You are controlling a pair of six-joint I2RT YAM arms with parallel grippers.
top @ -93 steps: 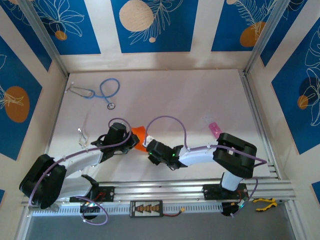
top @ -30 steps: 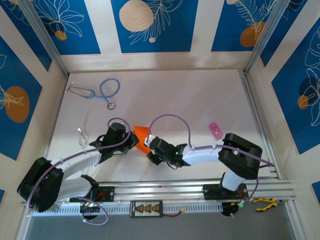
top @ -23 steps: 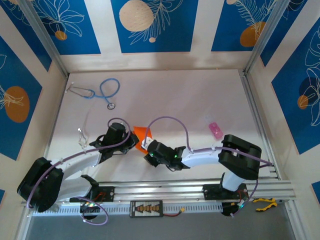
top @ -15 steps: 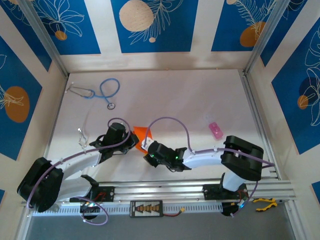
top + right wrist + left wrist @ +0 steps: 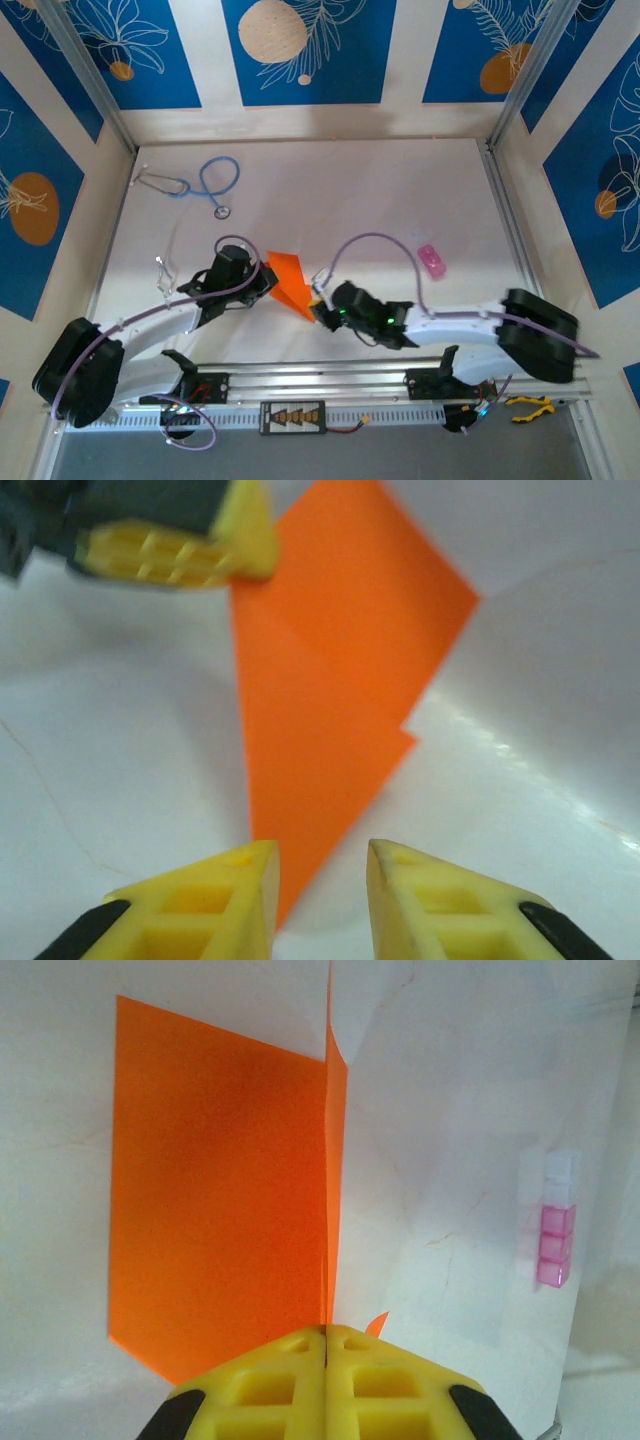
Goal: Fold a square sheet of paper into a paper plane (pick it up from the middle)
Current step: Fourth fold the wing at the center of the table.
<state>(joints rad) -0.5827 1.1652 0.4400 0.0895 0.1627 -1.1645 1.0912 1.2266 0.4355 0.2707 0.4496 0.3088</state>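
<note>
Stethoscope [image 5: 205,185]: blue, far left on the table [image 5: 330,190], well apart from both arms.
Left jaws: together, clamped on the left edge of the paper [image 5: 290,282]. In the left wrist view the orange edge runs straight into the seam between the yellow fingers [image 5: 270,1380].
Paper: orange and folded, near the middle of the table's near side, between the two arms. A broad flap [image 5: 215,1190] lies flat and a crease stands up beside it. One narrow pointed end aims at the right arm.
Right jaws: apart, low over the table, clamping nothing. The paper's pointed tip [image 5: 285,880] reaches just into the gap between the fingers [image 5: 200,900].
Pink thing [image 5: 431,261]: small, on the table to the right, well apart from the paper.
</note>
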